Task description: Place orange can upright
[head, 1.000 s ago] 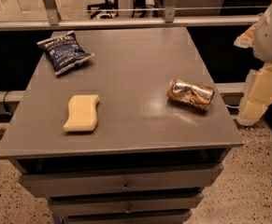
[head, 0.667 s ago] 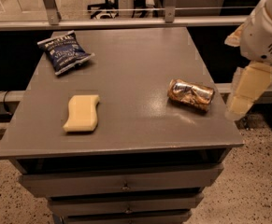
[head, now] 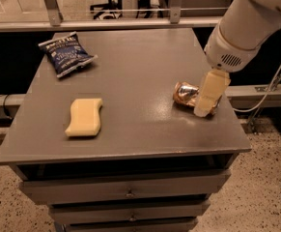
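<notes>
The orange can (head: 185, 94) lies on its side near the right edge of the grey table (head: 140, 66), its silver top facing left. My gripper (head: 206, 100) hangs down from the white arm at the upper right and covers the can's right half. Only one pale finger (head: 210, 91) shows, pointing down with its tip well above the tabletop.
A yellow sponge (head: 84, 116) lies at the front left. A blue chip bag (head: 66, 54) lies at the back left. Drawers sit under the tabletop. A metal rail runs behind the table and a cable hangs at the right.
The arm has swung in from the right edge of the view toward the left. The gripper now sits over the can's right end. The can, sponge and bag have not moved.
</notes>
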Controlling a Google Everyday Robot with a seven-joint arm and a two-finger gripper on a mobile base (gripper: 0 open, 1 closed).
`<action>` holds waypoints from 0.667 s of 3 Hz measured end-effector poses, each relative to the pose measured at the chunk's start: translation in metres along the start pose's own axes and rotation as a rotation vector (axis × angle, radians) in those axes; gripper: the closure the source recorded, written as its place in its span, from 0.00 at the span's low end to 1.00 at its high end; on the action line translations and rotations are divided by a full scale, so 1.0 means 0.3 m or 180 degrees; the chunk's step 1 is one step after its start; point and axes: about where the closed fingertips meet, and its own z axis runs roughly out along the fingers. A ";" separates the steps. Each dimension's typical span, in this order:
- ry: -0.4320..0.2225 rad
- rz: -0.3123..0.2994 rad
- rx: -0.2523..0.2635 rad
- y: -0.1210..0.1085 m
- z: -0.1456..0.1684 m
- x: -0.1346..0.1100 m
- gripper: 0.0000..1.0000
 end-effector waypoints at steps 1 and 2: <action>-0.0005 0.0090 -0.0024 -0.019 0.103 -0.021 0.00; 0.0050 0.0163 -0.0098 -0.025 0.191 -0.033 0.00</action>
